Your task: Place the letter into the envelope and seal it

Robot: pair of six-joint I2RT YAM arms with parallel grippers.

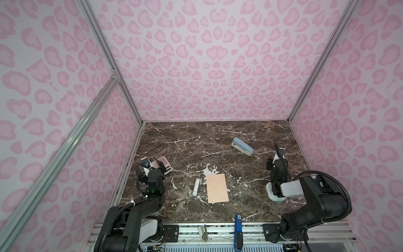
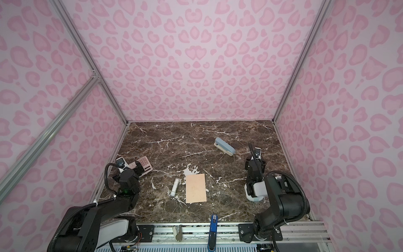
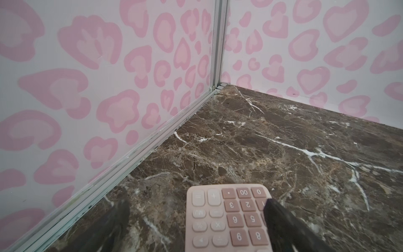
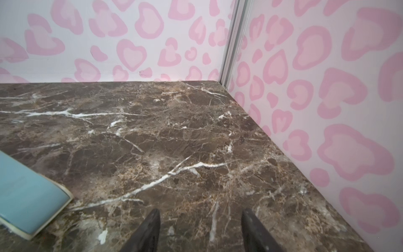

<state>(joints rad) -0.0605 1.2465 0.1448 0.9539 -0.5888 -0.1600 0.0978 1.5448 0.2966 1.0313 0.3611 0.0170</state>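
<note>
Hovering spread-jawed, left end effector [image 3: 196,203] overhangs calculator [image 3: 226,220].

envelope [image 1: 217,189]: peach-orange, plain; tabletop [image 1: 196,135]: dark brown marble, white veins; walls [image 1: 207,54]: pale with pink heart-like blotches; calculator [image 3: 226,218]: pink; stapler [image 1: 242,146]: light blue, possibly cream-edged

Bare marble [image 1: 248,196] right of envelope [image 1: 217,188]; white tube [image 1: 196,187] just left.

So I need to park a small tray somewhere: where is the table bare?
Widest bare stretch: the back of the table, from the calculator across to the stapler. Smaller patch: between the envelope and the right arm. Crowded: the white tube close beside the envelope.
</note>
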